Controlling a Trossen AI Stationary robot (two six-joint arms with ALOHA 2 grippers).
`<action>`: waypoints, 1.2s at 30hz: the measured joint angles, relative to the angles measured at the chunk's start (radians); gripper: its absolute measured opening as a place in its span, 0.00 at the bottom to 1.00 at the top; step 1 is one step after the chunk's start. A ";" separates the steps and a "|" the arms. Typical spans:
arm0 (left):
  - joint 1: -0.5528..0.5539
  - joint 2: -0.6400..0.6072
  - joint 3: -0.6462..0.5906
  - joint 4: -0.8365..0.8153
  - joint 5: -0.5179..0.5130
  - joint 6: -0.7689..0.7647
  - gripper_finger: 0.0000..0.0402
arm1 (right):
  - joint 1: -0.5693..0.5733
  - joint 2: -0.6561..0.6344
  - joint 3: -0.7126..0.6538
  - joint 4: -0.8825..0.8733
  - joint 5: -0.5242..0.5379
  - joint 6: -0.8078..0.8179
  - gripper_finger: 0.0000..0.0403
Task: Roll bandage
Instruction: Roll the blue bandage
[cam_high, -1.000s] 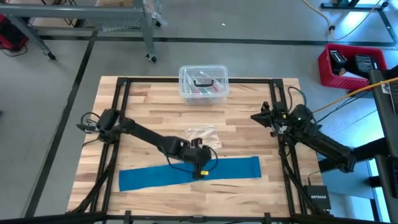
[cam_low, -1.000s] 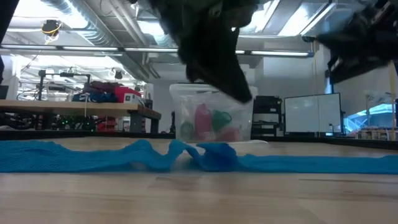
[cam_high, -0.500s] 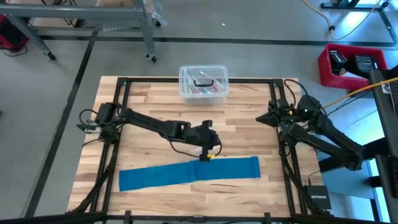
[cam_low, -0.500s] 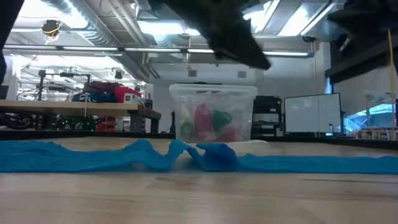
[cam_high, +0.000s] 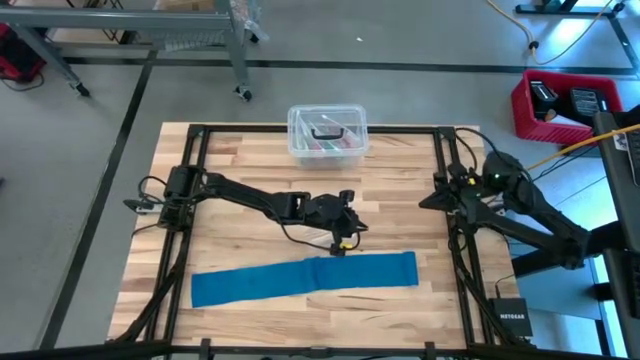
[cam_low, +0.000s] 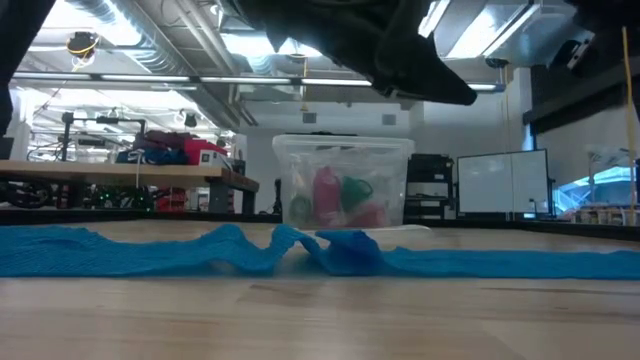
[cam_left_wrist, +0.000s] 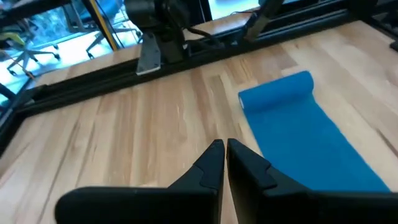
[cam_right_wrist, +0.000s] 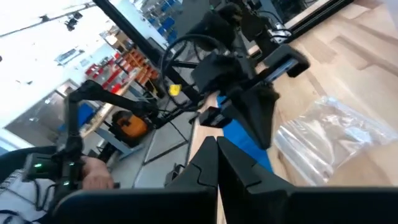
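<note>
The long bright blue stretchy fabric bandage (cam_high: 303, 277) lies flat and unrolled across the table's near side, so rolling looks unstarted. The left gripper (cam_high: 348, 236) hangs above it, fingers pressed together and empty; the right gripper (cam_high: 432, 200), also closed, waits at the table's right edge.

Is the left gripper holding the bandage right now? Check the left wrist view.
No: the left gripper hangs shut and empty over bare wood, while the blue bandage lies flat on the table beside it.

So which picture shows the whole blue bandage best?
The high view: the bandage lies flat on the table, both ends visible. The low view sees it edge-on, as a rumpled strip. The left wrist view shows only one end, and the right wrist view shows just a sliver behind the left arm.
</note>
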 joint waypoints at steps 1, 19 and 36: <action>0.000 0.000 0.000 -0.002 0.000 -0.001 0.03 | 0.017 0.019 0.000 0.008 0.016 -0.014 0.01; -0.008 -0.006 0.000 -0.214 -0.026 -0.031 0.03 | 0.573 0.581 0.222 -0.326 0.534 -0.169 0.01; -0.007 -0.007 0.000 -0.219 -0.027 0.007 0.03 | 1.116 0.692 0.134 -0.314 0.681 0.660 0.25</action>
